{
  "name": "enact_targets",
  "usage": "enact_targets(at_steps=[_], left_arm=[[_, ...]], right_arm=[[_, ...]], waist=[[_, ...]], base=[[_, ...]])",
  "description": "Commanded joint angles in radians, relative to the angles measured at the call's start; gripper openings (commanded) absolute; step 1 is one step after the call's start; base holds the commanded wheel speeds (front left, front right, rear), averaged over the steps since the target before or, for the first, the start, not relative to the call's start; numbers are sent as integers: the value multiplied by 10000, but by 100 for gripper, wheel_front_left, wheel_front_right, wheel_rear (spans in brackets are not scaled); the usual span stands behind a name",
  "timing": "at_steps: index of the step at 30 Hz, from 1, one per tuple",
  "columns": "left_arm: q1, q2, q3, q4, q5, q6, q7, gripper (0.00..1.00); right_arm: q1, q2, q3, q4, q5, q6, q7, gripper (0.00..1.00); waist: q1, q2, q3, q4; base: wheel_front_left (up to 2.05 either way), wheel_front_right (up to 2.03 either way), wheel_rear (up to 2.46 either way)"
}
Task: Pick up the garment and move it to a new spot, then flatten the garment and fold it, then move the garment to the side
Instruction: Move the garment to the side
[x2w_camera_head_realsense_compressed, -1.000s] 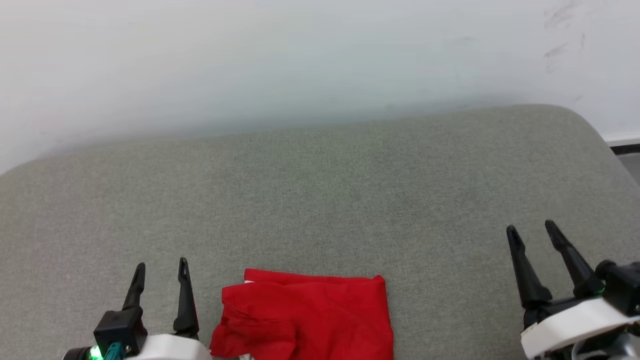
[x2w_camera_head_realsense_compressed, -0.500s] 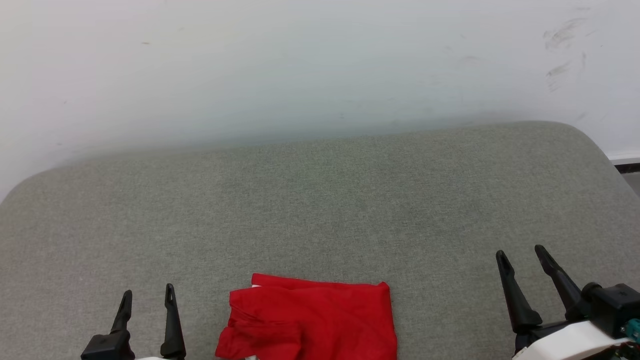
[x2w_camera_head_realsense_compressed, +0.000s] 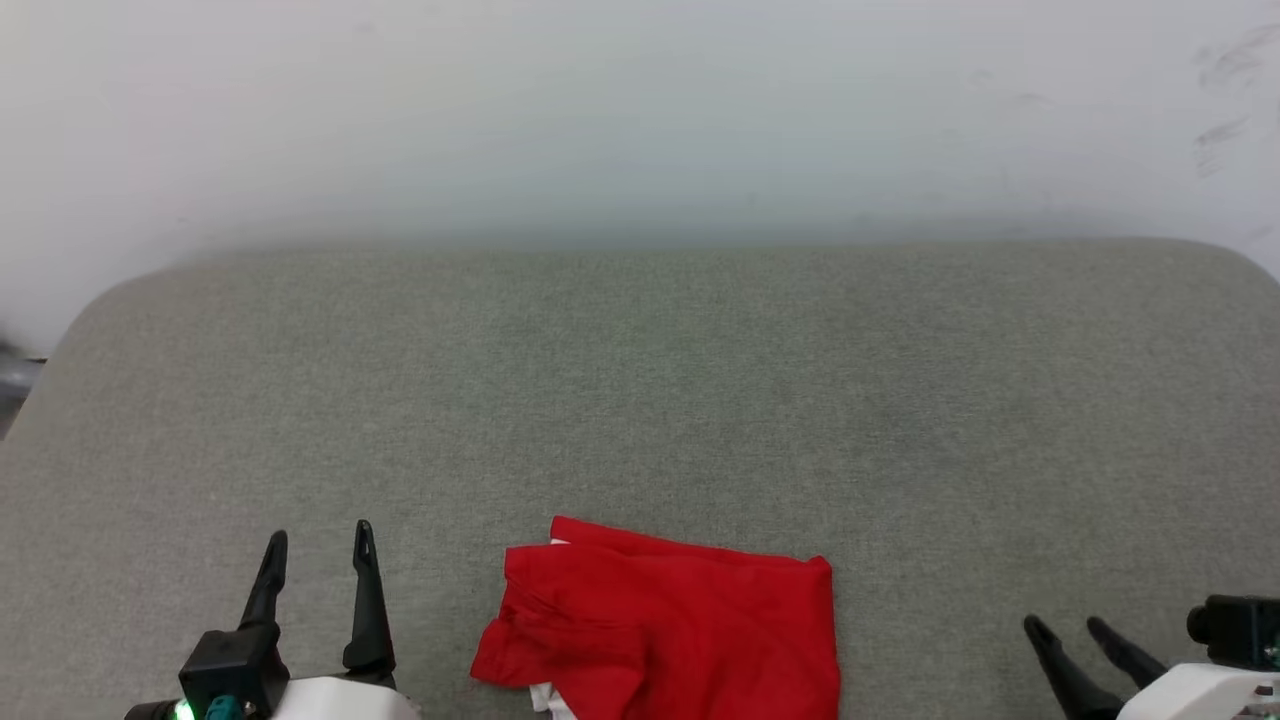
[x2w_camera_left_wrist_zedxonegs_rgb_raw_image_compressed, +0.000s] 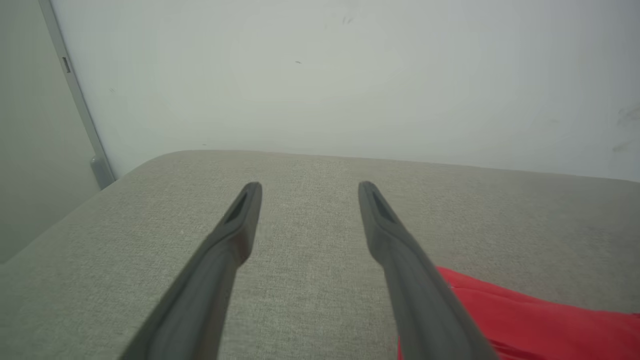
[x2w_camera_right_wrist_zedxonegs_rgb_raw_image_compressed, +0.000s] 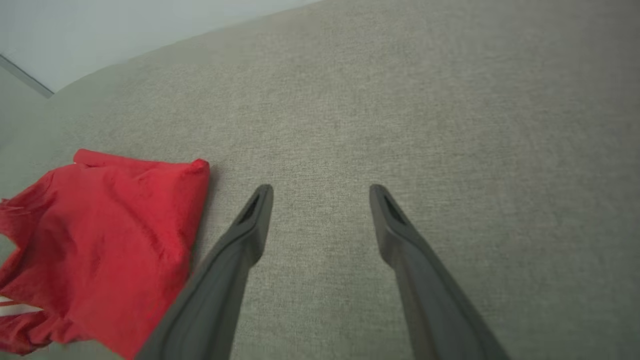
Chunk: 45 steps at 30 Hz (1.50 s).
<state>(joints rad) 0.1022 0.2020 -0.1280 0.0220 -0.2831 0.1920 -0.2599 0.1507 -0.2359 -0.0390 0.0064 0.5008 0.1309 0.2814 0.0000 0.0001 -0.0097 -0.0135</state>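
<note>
The garment (x2w_camera_head_realsense_compressed: 670, 630) lies folded into a compact red bundle at the near edge of the grey cushioned surface (x2w_camera_head_realsense_compressed: 640, 400), a bit of white showing at its lower left. It also appears in the left wrist view as the garment (x2w_camera_left_wrist_zedxonegs_rgb_raw_image_compressed: 525, 320) at lower right, and in the right wrist view as the garment (x2w_camera_right_wrist_zedxonegs_rgb_raw_image_compressed: 100, 245) at the left. My left gripper (x2w_camera_head_realsense_compressed: 318, 540) stands open to the bundle's left, apart from it, nothing between its fingers. My right gripper (x2w_camera_head_realsense_compressed: 1066, 626) is open at the lower right, well clear of the cloth. Both grippers (x2w_camera_left_wrist_zedxonegs_rgb_raw_image_compressed: 309, 187) (x2w_camera_right_wrist_zedxonegs_rgb_raw_image_compressed: 320, 189) hover over bare fabric.
A pale wall (x2w_camera_head_realsense_compressed: 640, 120) rises right behind the surface's far edge. The surface's rounded left corner (x2w_camera_head_realsense_compressed: 110, 300) drops off to a dark gap. A vertical grey strip (x2w_camera_left_wrist_zedxonegs_rgb_raw_image_compressed: 75, 95) runs down the wall at the left in the left wrist view.
The whole head view has shifted, so the camera moved. The right gripper sits lower in that view than before. Both grippers stay open and the bundle's shape is unchanged.
</note>
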Motion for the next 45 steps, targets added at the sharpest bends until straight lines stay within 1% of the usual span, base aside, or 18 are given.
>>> enact_targets(at_steps=[1, 3, 4, 6, 8, 10, 14, 21, 22, 23, 24, 29, 34, 38, 44, 45], left_arm=[[-195, -56, -1, -89, 85, -5, -56, 100], [-281, -128, -9, -195, 127, 57, -62, 100], [-327, -172, -15, -240, 166, 79, -65, 100], [-474, -266, -53, -334, 226, 87, -68, 100], [-586, -340, -103, -347, 282, 59, -70, 100], [-697, -397, -123, -371, 341, 46, -70, 100], [-960, -530, -141, -435, 435, 26, -71, 100], [-1227, -740, -131, -441, 608, -46, -63, 100], [-1239, -761, -108, -441, 610, -53, -63, 100], [-1246, -780, -92, -437, 613, -65, -63, 100], [-1249, -796, -75, -423, 630, -81, -63, 100], [-1091, -849, 46, -318, 713, -128, -64, 100], [-886, -765, 164, -322, 792, -231, -62, 100], [-681, -751, 261, -284, 741, -241, -53, 100], [-901, -637, 228, -403, 912, -291, -53, 100], [-901, -637, 228, -403, 912, -291, -53, 100]], right_arm=[[70, -161, 217, 101, 425, -4, 360, 100], [-61, -460, 602, 262, 948, -5, 904, 100], [-125, -530, 900, 253, 1402, -4, 1177, 100], [-370, -762, 1395, 222, 1925, -5, 1503, 100], [-539, -814, 2024, 227, 2578, -4, 1747, 100], [-749, -938, 2478, 357, 2971, -5, 1835, 100], [-1309, -954, 3362, 891, 3680, -5, 1931, 100], [-1826, -1039, 4579, 1914, 4455, -17, 2119, 100], [-1882, -1019, 4699, 1994, 4560, -17, 2106, 90], [-1964, -1057, 4796, 2062, 4595, -17, 2046, 38], [-2037, -1080, 4859, 2114, 4647, -25, 1973, 0], [-2382, -1365, 5073, 2019, 4486, -16, 1459, 0], [-2555, -1705, 5075, 1741, 3860, -13, 1091, 0], [-2647, -1949, 5065, 1541, 3245, -10, 1277, 0], [-2961, -2540, 5106, 1358, 2603, -7, 1747, 0], [-2961, -2540, 5106, 1358, 2603, -7, 1747, 0]], waist=[[0, -1, 380, 322], [0, -1, 642, 487], [0, -1, 795, 576], [0, -1, 1091, 727], [0, -1, 1332, 863], [0, -1, 1560, 980], [0, -1, 1941, 1160], [0, -1, 2288, 1369], [0, -1, 2311, 1372], [0, -1, 2325, 1372], [0, -1, 2326, 1370], [0, -1, 2001, 1201], [0, -1, 1478, 695], [0, -1, 1214, -176], [0, -1, 1360, -1845], [0, -1, 1360, -1845]], base=[[0, 0, 0], [0, 0, 0], [0, 0, 0], [0, 0, 0], [0, 0, 0], [0, 0, 0], [0, 0, 0], [0, 0, 0], [0, 0, 0], [0, 0, 0], [0, 0, 0], [0, 0, 0], [0, 0, 0], [0, 0, 0], [0, 0, 0], [0, 0, 0]])
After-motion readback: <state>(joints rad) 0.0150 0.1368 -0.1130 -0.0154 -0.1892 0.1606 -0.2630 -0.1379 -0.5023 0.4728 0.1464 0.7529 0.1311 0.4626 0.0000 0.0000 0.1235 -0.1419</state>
